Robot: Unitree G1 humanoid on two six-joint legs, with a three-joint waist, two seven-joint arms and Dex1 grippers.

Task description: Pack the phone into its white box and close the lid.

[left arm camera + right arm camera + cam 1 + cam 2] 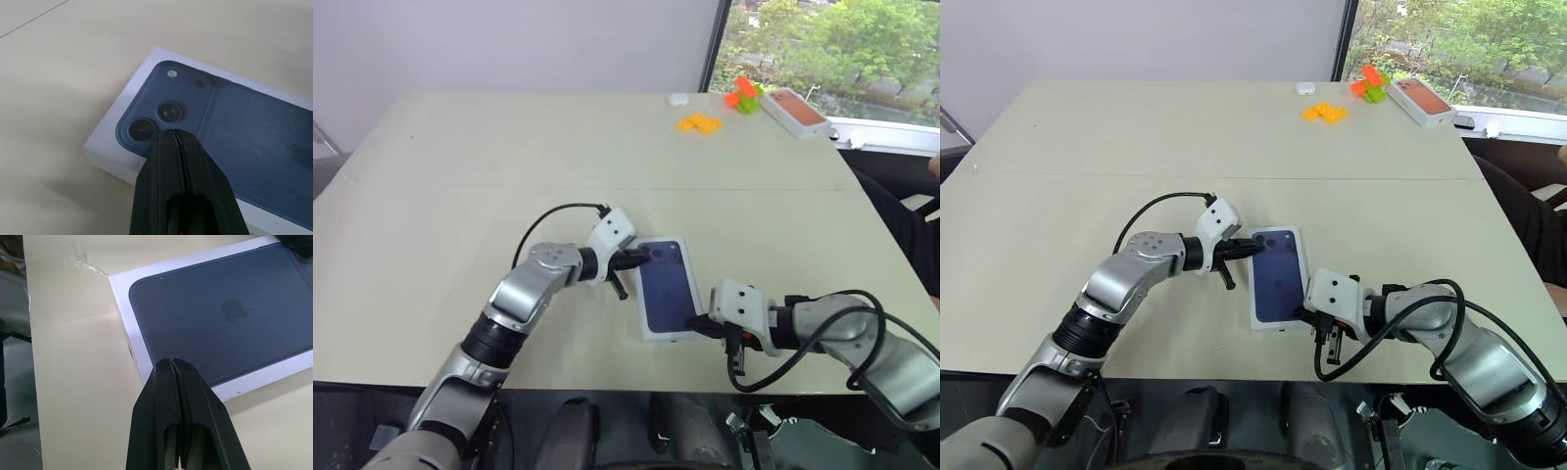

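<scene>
The lid (666, 289), white-edged with a dark blue phone picture on top, lies flat on the table near the front edge. My left gripper (641, 259) is shut, its tips resting on the lid's far left corner by the printed camera lenses (155, 122). At the lid's near right corner is my right gripper (697, 323), also shut, tips at the white border (142, 357). The phone and the white box are hidden; whether they lie under the lid cannot be seen.
At the far right of the table (460, 196) are orange blocks (699, 123), an orange and green toy (742, 95), a box with an orange phone picture (793, 111) and a small white object (677, 99). The table's front edge runs just in front of my right gripper.
</scene>
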